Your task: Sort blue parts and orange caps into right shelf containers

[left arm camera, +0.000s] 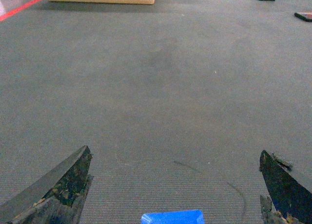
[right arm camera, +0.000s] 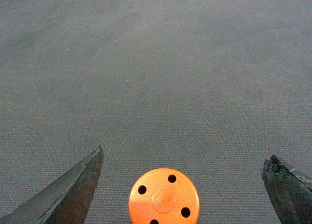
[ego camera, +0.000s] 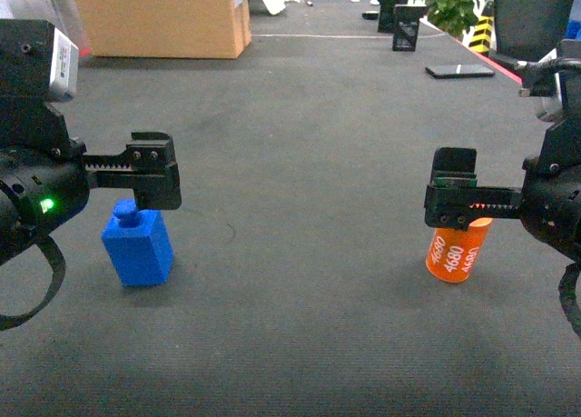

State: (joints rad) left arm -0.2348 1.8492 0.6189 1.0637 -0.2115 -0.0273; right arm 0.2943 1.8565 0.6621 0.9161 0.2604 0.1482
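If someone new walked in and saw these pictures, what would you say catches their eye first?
Two bright pieces on the dark grey floor: a blue part at left and an orange cap, printed 4680, at right. An open gripper hangs over each, the left gripper above the blue part and the right gripper above the cap's holed top. A cardboard box sits at the far left.

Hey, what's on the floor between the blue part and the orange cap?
Nothing: the head view shows only bare dark carpet between the blue part and the orange cap.
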